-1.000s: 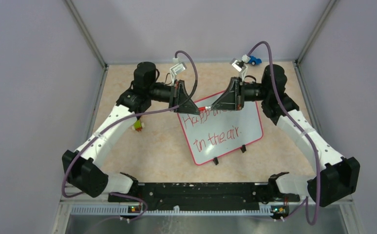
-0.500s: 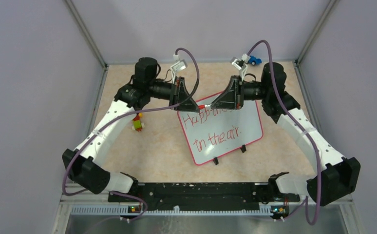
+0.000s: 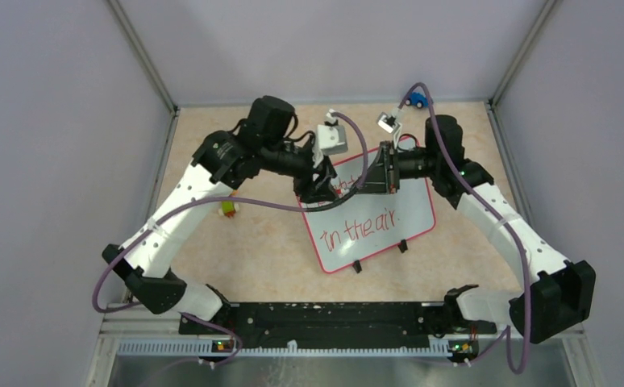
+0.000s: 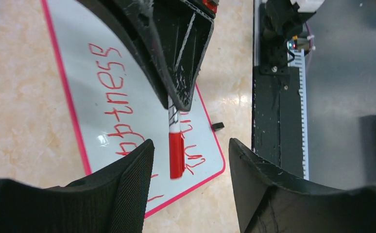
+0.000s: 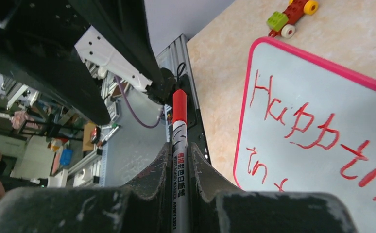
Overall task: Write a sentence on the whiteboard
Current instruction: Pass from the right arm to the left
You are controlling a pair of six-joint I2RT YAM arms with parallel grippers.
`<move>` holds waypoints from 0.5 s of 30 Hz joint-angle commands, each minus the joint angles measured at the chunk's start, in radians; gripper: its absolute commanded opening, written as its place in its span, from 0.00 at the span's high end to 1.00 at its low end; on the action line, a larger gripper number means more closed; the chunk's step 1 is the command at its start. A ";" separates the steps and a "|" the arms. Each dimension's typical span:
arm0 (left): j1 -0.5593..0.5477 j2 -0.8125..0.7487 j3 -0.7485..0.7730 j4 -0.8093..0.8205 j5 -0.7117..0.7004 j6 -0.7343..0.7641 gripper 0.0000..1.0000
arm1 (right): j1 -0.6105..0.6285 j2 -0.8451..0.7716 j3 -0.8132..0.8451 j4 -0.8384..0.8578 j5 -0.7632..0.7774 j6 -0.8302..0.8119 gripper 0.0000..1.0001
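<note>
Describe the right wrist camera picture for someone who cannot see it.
The right gripper clamps a marker with a red end, pointing away. To its right lies the whiteboard with red handwriting; a small brick toy sits beyond it.

A robotics lab: panel walls [image 3: 51, 121] on aluminium posts [image 3: 143, 56] enclose the table [image 3: 252, 258]; cluttered benches [image 5: 55, 145] stand left of the marker [image 5: 179, 131].

Beige marbled tabletop [image 3: 212, 242]. Lying on it, centre-right, set askew: white glossy whiteboard [image 3: 349, 251], thin red-pink frame, two small black feet [image 3: 357, 267] on near side. Left of board, well apart: small red-green-yellow brick toy car [image 3: 228, 207]. Near far edge, right: small blue toy car [image 3: 416, 100].
</note>
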 commanded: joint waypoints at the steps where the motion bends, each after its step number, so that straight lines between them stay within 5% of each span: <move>1: -0.086 0.048 0.033 -0.102 -0.170 0.095 0.37 | 0.052 -0.024 0.017 -0.024 0.015 -0.053 1.00; 10: -0.190 0.071 -0.008 -0.082 -0.326 0.114 0.52 | 0.077 -0.022 0.016 -0.001 -0.018 -0.024 1.00; 15: -0.190 0.059 -0.028 -0.071 -0.352 0.107 0.80 | 0.077 -0.021 0.016 -0.002 -0.017 -0.023 1.00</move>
